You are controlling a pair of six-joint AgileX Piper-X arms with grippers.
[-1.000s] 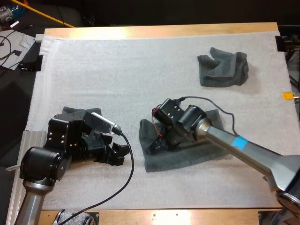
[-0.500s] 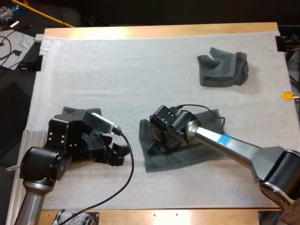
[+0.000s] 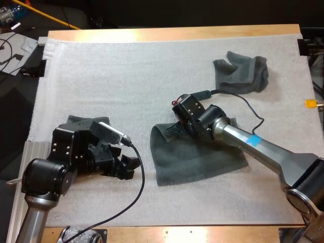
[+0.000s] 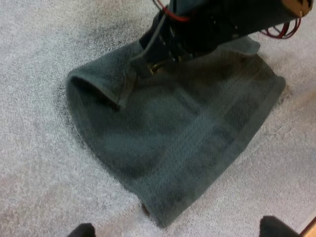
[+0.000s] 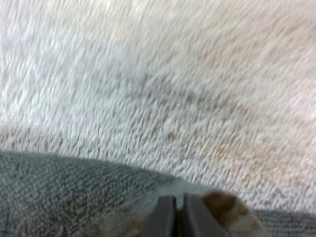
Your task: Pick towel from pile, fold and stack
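A folded dark grey-green towel (image 3: pixel 200 159) lies flat mid-mat, one flap turned up at its far left corner (image 4: pixel 121 91). My right gripper (image 3: pixel 174 129) rests at that far edge, fingers (image 5: pixel 168 215) pressed together with no cloth seen between them, the towel's edge (image 5: pixel 69 195) just beneath. From the left wrist view the right gripper (image 4: pixel 150 64) touches the towel (image 4: pixel 187 143) beside the flap. My left gripper (image 3: pixel 129 167) hovers left of the towel, open, its fingertips (image 4: pixel 81 230) wide apart. A crumpled towel (image 3: pixel 240 75) sits far right. Another dark towel (image 3: pixel 76 121) shows behind my left arm.
The white mat (image 3: pixel 126 76) covers most of the wooden table (image 3: pixel 172 33). A grey ribbed strip (image 3: pixel 33 149) runs along the mat's left side by my left arm.
My right gripper has drawn back from the towel's left middle to its far edge, and the towel now lies flatter. My left arm has stayed still.
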